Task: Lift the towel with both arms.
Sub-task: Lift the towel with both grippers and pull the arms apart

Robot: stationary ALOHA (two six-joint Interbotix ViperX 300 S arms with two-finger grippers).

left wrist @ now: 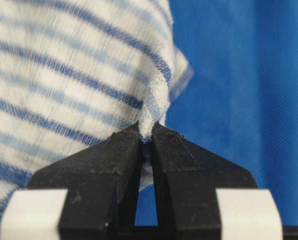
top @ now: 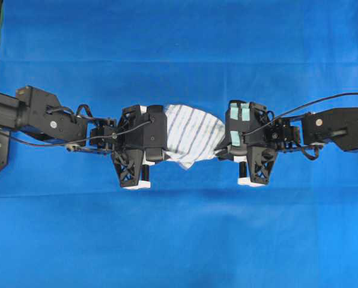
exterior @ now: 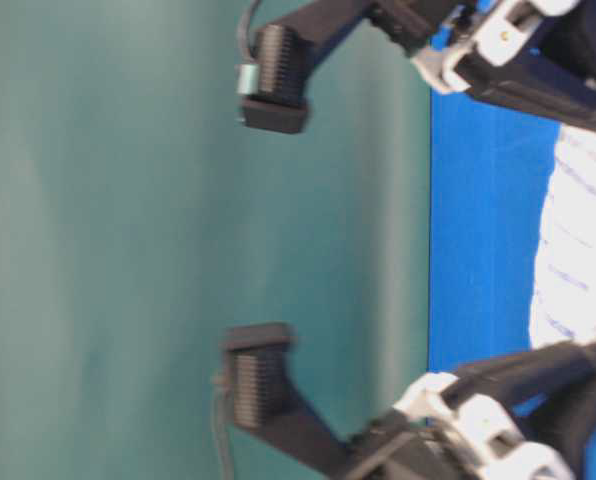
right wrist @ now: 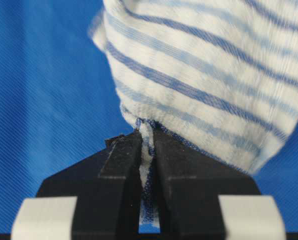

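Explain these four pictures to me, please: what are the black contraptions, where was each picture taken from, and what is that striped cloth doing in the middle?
You are looking at one robot with two black arms, each ending in a pincer called an end effector. The overhead picture looks straight down: the left end effector and the right end effector reach in from opposite sides over a large blue cloth that covers the surface. Between them is the towel, small and white with thin blue stripes.

The table-level picture is shot from the side and appears turned sideways; it shows parts of both arms and a strip of the towel.

The last two pictures come from cameras mounted on the wrists, looking along the black fingers. In each, the two fingers are pressed together with an edge of the towel pinched between them. So each arm grips one side of the towel.
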